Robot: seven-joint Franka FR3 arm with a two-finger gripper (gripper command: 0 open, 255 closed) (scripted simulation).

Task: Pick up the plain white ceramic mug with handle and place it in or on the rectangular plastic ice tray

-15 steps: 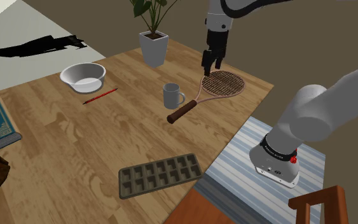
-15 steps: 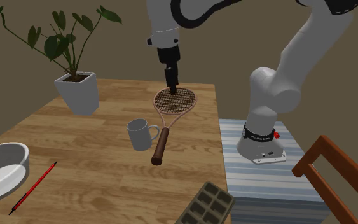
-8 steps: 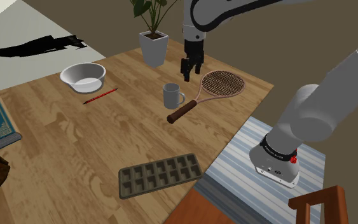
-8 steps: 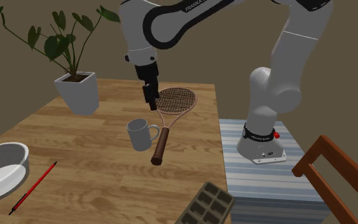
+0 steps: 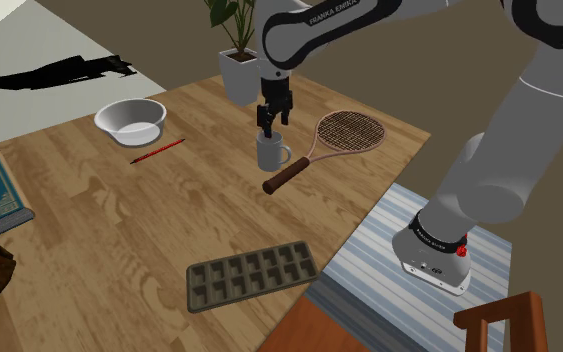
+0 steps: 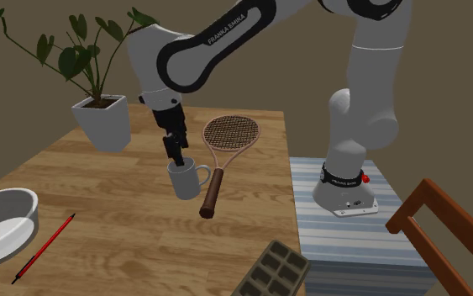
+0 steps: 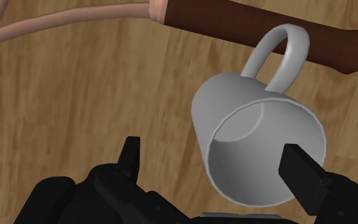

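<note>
**open jaws hovering over the mug's rim**

the pale grey glazed-looking mug with a loop handle (image 5: 272, 152) is standing upright on the wooden table (image 5: 119, 230). it is sitting just beside the brown grip of the wood-framed racket (image 5: 344, 130), well apart from the dark rectangular ice tray (image 5: 252, 273) near the table's front edge.

the black two-finger gripper (image 5: 269, 126) is hanging directly above the mug with its jaws standing wide apart and holding nothing. in the wrist view the mug (image 7: 260, 137) is not lying centred between the fingers (image 7: 131, 156). one finger is showing over the rim on the mouth's far side, while the other is standing clear outside the wall. the loop handle is pointing toward the racket grip (image 7: 260, 28), across the line between the fingers.

the mug is looking stiff, smooth and fairly light, so it is probably going to be slippery and liable to chip if dropped. pinching one wall at the rim, one finger inside and one outside and away from the handle, is looking like the soundest hold.
</note>
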